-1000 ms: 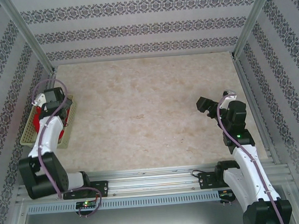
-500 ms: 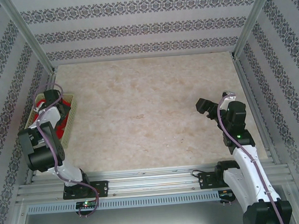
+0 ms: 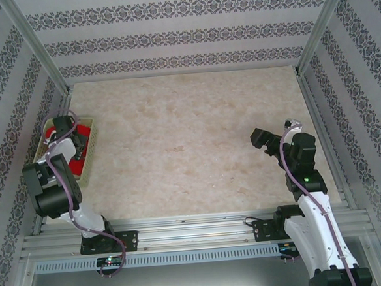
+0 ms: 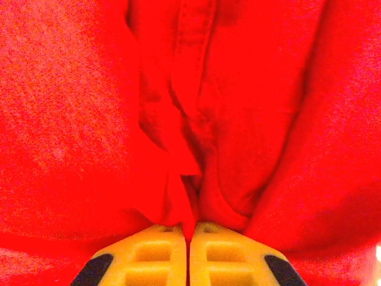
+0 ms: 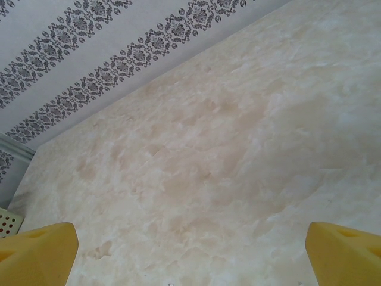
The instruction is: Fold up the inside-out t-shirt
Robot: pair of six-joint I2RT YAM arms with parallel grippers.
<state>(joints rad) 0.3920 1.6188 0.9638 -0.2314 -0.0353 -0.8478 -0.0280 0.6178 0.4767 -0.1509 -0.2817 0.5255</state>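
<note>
The basket [image 3: 91, 148] stands at the worktop's [image 3: 191, 149] left edge, by the side wall; the inside-out t-shirt [image 4: 250, 119] lies in it, the left jaws down among its folds; the right jaws hang over the worktop's right side, well apart from both.

The left arm [image 3: 47, 189] hides most of the t-shirt [image 3: 78, 166].
</note>
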